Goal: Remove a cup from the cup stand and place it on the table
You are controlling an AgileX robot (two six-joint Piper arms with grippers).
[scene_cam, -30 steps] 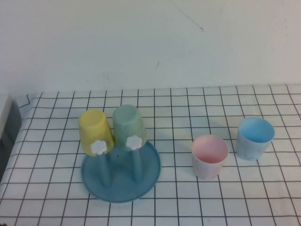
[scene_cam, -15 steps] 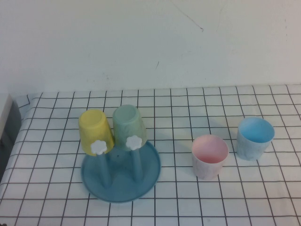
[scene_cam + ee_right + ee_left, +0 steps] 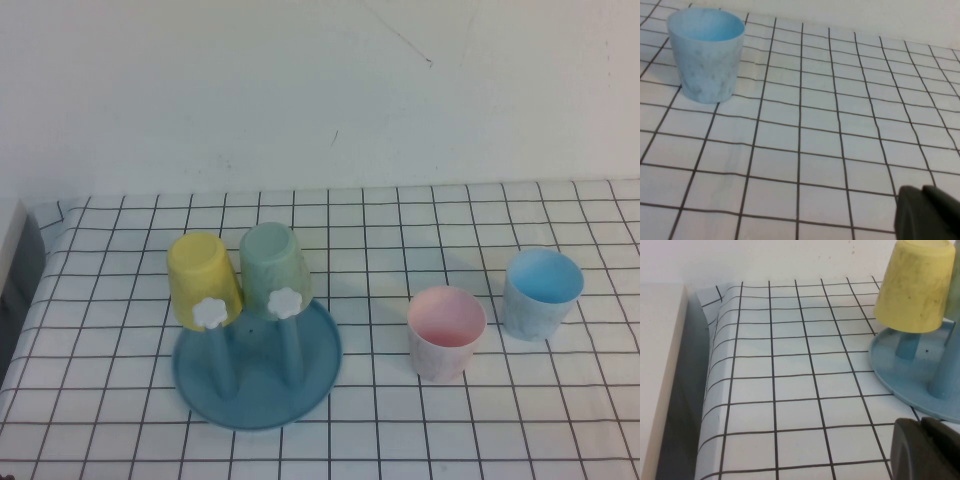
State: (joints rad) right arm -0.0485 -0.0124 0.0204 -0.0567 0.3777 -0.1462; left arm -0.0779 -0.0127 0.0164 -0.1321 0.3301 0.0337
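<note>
The pink cup (image 3: 446,331) stands upright on the surface (image 3: 400,420), well apart from the cup stand (image 3: 257,366). The left gripper (image 3: 927,450) sits low beside the stand, the right gripper (image 3: 930,214) near a blue cup (image 3: 706,53). Both grippers' fingers are closed.

Cup (image 3: 446,332) right of cup stand (image 3: 257,375)

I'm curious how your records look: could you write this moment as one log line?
pink cup: upright on table, off cup stand | left gripper: near stand, holding nothing | right gripper: near blue cup, holding nothing
</note>
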